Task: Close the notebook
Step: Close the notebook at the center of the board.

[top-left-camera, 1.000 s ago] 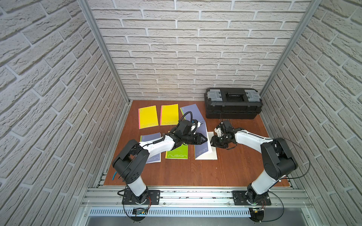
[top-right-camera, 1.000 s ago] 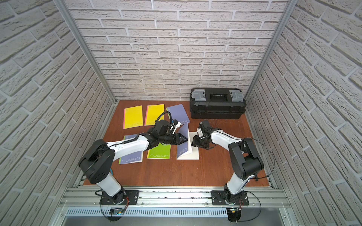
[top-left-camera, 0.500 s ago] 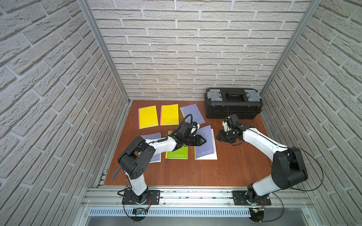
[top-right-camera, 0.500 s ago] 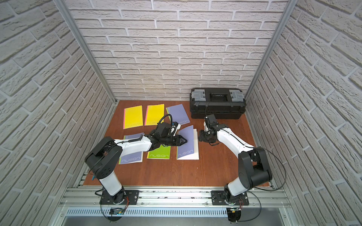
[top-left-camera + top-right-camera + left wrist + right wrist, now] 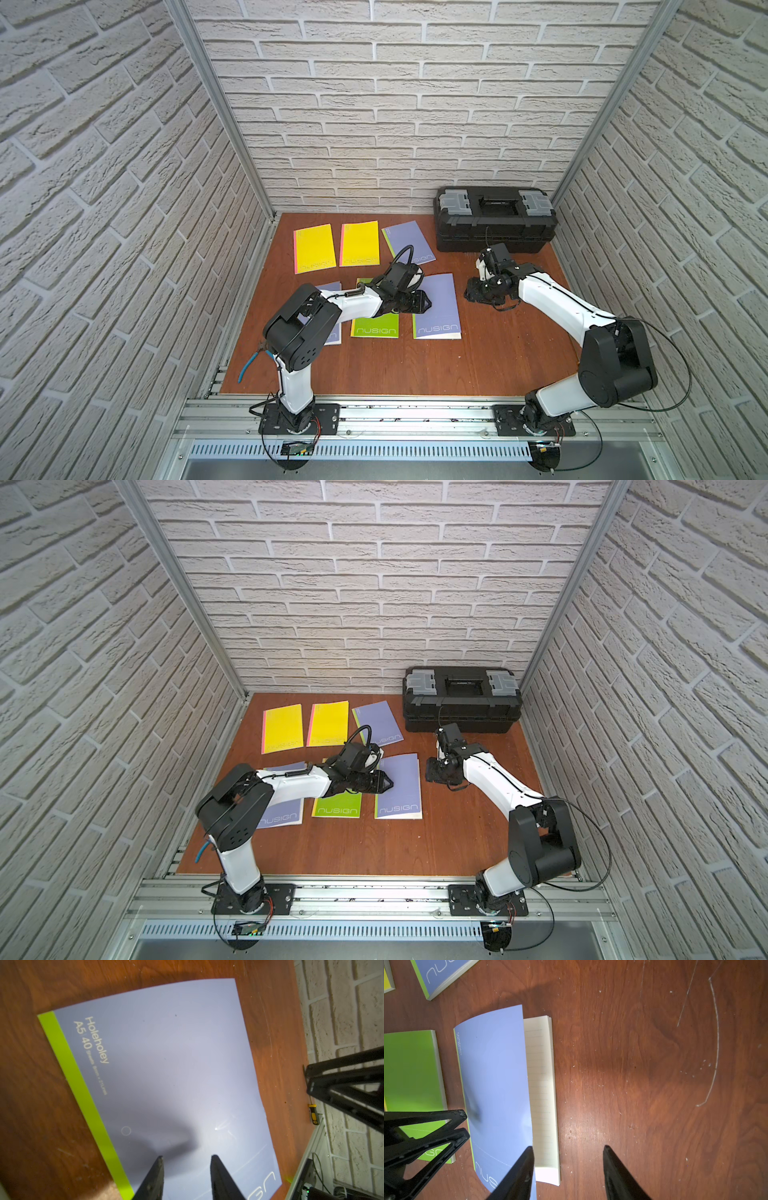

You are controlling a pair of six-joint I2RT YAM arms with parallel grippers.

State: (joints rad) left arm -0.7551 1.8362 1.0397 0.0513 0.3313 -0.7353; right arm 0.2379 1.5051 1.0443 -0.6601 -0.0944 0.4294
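I see the wooden table (image 5: 415, 365) first, with the black toolbox (image 5: 494, 218) at its far right corner; the purple notebook (image 5: 440, 307) lies mid-table, just right of the green notebook (image 5: 374, 329); its cover is down over the pages but bowed, and a strip of lined page (image 5: 542, 1084) shows past the free edge; my left gripper (image 5: 187, 1157) sits over the cover near the spine side, jaws partly apart, holding nothing; my right gripper (image 5: 568, 1146) hangs by the free edge, jaws likewise apart and empty.
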